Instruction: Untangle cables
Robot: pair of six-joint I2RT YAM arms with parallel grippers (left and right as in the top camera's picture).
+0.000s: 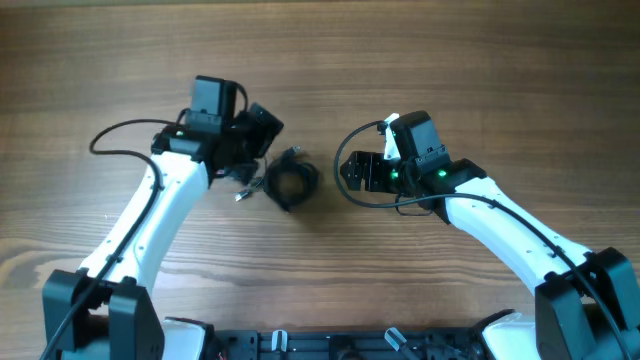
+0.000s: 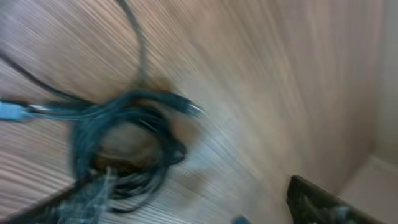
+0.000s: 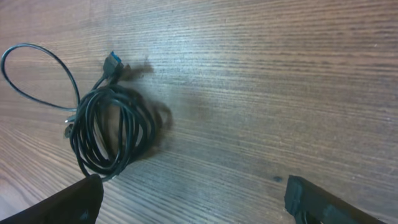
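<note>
The cables [image 1: 290,183] lie as a small coiled black bundle on the wooden table between the two arms. My left gripper [image 1: 256,150] is open just left of and above the bundle. Its wrist view is blurred, with the bundle [image 2: 124,146] ahead of the jaws [image 2: 186,214] and near the left finger. My right gripper [image 1: 358,172] is open and empty, a short way to the right of the bundle. In the right wrist view the bundle [image 3: 112,134] lies ahead-left of the open jaws [image 3: 193,205], with a blue plug [image 3: 112,60] and a loose loop [image 3: 37,68] trailing from it.
A small plug end [image 1: 240,196] sticks out at the bundle's left. Thicker black arm cables loop beside each arm [image 1: 120,130] [image 1: 350,150]. The wooden table [image 1: 320,60] extends all around. The robot base rail [image 1: 330,345] is at the front edge.
</note>
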